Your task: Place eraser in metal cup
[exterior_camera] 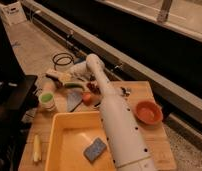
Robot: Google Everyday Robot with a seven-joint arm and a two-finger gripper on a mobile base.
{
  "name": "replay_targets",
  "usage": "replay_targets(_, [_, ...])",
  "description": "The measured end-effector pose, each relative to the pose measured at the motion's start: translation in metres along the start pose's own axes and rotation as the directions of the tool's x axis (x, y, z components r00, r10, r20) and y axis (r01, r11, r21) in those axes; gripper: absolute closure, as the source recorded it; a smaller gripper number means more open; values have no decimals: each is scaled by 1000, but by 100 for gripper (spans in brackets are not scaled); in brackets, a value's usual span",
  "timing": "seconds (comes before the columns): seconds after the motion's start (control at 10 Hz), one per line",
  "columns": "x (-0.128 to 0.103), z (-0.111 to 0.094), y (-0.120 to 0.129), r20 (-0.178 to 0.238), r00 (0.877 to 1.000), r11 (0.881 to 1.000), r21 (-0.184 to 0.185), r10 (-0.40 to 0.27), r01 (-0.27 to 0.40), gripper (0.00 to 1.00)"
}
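Observation:
My gripper (61, 79) reaches left from the white arm's wrist (91, 62) over the far left of the wooden table (144, 90). A small pale beige block, the eraser (55, 76), shows at the gripper's tip. I cannot tell whether it is held. The grey metal cup (74, 98) stands just below and right of the gripper, between the white cup and a red fruit.
A white cup with green inside (46, 100) stands at the left. A red fruit (87, 97) sits beside the arm. There is an orange bowl (148, 111) at the right. A yellow tray (69, 137) holds a blue sponge (95, 149). A yellowish object (36, 148) lies at the front left.

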Motion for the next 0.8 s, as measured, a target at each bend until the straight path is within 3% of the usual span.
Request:
replay_targets(0.2, [-6,-2,1,3,1000,1000,2,-11,11,23])
replay_targets(0.8, [-9,-4,2,11,1000,1000,0,-17,17,21])
